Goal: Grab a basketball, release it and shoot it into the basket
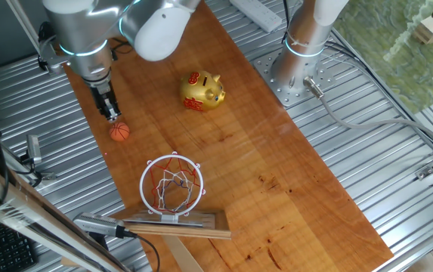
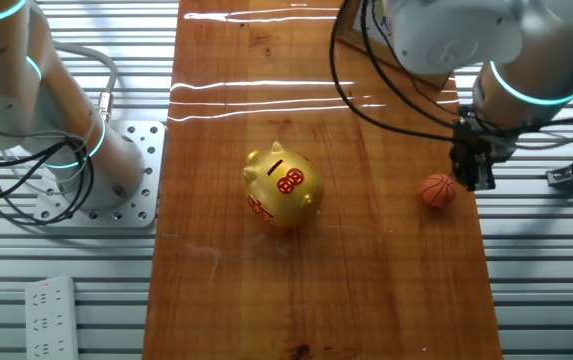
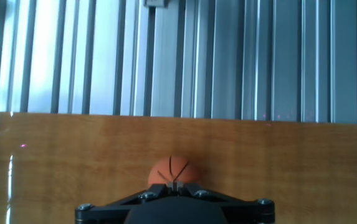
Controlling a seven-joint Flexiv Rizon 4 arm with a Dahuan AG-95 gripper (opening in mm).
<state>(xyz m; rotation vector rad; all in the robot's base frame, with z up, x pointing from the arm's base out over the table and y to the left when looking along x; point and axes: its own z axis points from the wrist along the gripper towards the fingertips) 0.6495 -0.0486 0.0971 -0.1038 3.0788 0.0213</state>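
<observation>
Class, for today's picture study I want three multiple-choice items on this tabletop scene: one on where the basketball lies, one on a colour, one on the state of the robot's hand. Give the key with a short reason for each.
1. Where is the basketball?
A. In the net of the basket
B. On the wooden board near its edge, close to the hand
C. On top of the piggy bank

2. What colour is the piggy bank?
A. Gold with red markings
B. Plain white
C. Blue

3. What is the state of the hand?
A. Carrying the ball high above the ring
B. Clamped on the backboard
C. Raised above the ball, not lifting it

Key: 1 B, the ball rests on the board, far from the basket. 2 A, the fixed views show gold and red. 3 C, the ball sits on the wood below the fingers.
</observation>
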